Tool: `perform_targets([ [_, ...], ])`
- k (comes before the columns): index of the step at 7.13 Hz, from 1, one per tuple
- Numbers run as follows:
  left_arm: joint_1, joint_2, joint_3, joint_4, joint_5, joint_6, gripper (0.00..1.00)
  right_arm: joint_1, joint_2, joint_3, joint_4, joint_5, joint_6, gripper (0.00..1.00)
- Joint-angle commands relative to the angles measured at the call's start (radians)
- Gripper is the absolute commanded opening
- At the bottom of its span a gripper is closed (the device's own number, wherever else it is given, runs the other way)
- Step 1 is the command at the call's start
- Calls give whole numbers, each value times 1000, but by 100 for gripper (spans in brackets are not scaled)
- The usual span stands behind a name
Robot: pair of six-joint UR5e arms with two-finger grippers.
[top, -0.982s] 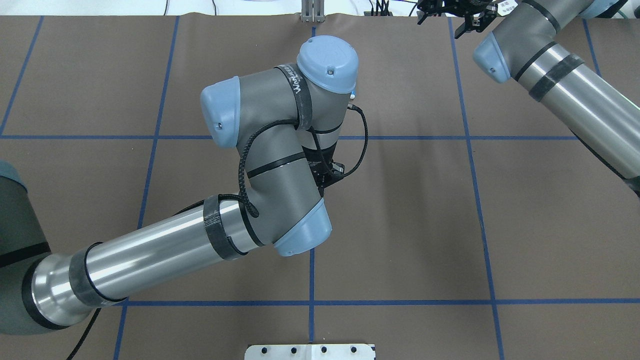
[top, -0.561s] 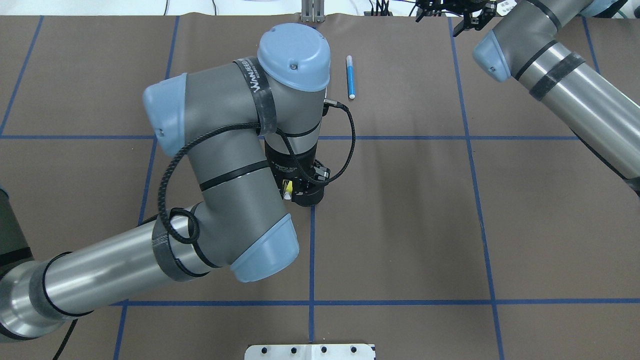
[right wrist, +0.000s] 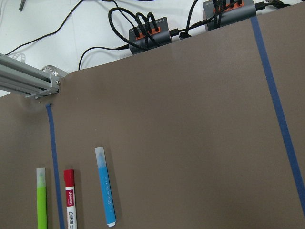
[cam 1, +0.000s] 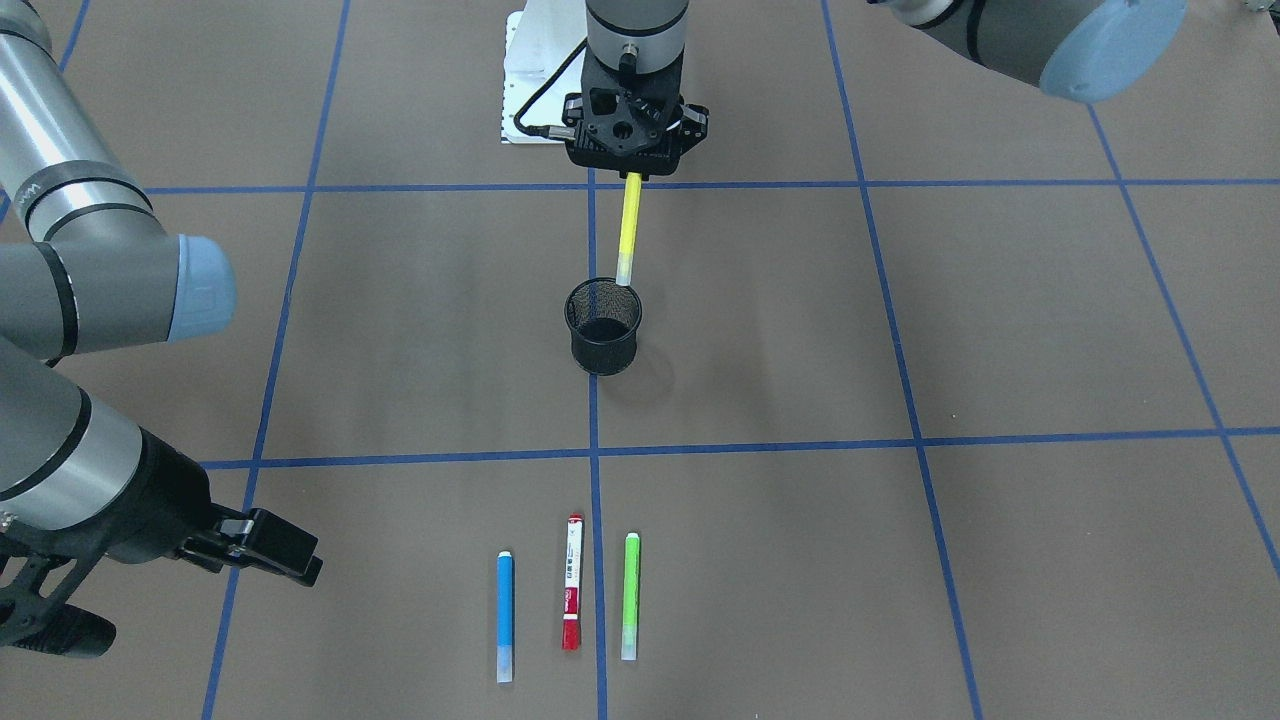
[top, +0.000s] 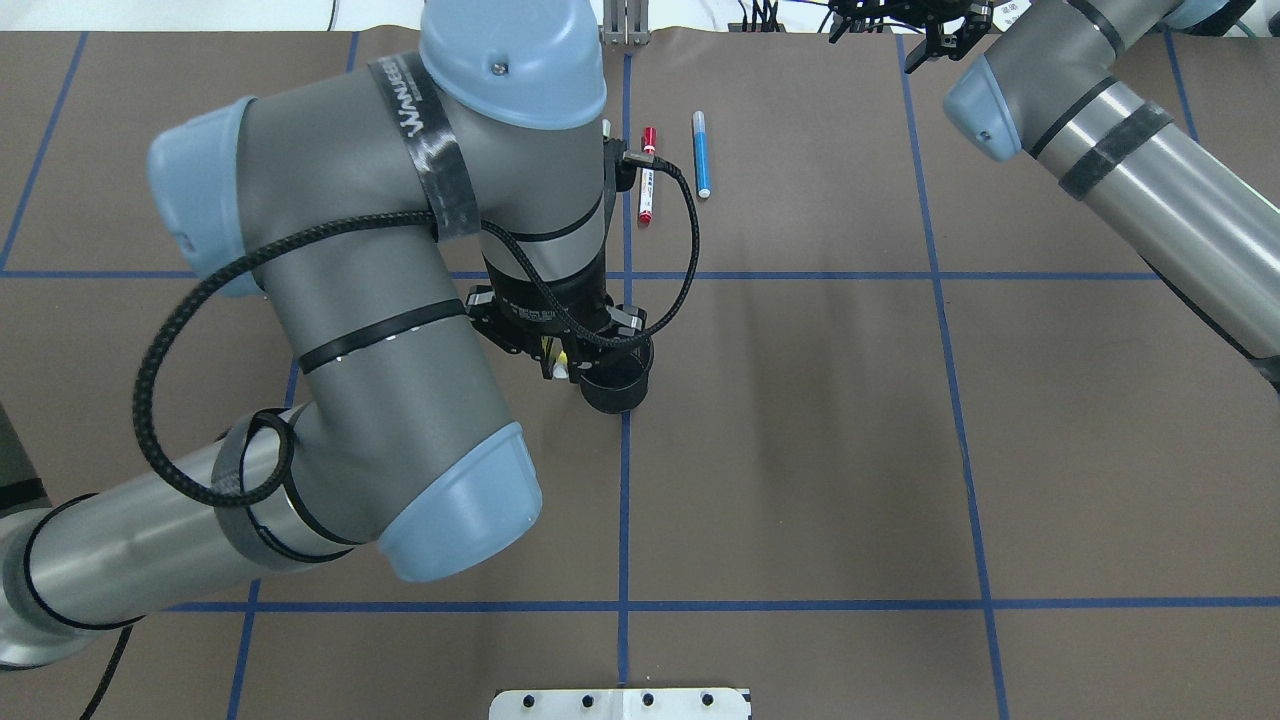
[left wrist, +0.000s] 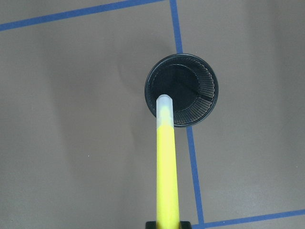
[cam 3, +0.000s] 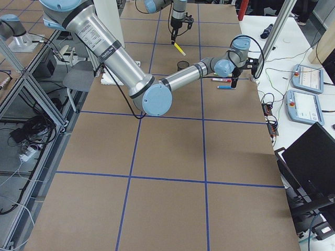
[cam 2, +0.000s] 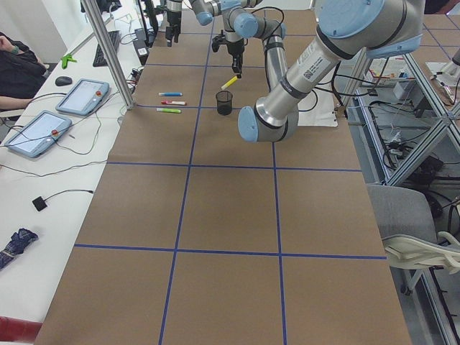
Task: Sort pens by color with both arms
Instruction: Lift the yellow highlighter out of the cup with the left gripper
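Left gripper point(cam 1: 632, 172): the jaws pinch the upper end of the yellow pen point(cam 1: 628, 228). The pen hangs tilted with its pale end down. In both side views I read that end as above the black mesh cup point(cam 1: 603, 328) and not touching it. From the left wrist camera the pale tip lines up over the cup's mouth, close to the rim on the robot's side. The cup stands upright on the blue tape line running down the middle of the brown table point(cam 1: 900, 330).

Right gripper point(cam 1: 205, 600): the jaws are spread wide with nothing between them. It hangs high near the table's far edge, well apart from the cup.

Three pens lie flat beside it in the row of squares farthest from the robot. They are parallel and not touching. The blue pen point(cam 1: 505, 615) is nearest the right gripper, the red pen point(cam 1: 572, 582) is in the middle, and the green pen point(cam 1: 630, 595) is beyond it. The middle tape line passes between red and green, with the red pen just beside it.
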Motion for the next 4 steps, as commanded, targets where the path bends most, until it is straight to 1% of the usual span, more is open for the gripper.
perform_targets([
  [1,-70,23,11,-137,40,2,0,-2,0,8,-14,1,-2,100],
  [2,-72,44,39,-248,163,-39,0,-2,0,14,-14,1,-2,100],
  [3,-67,102,80,-403,275,-134,0,-2,-1,14,-14,1,-2,100],
  [4,-67,129,132,-537,384,-182,0,-2,-3,14,-14,1,-2,100],
])
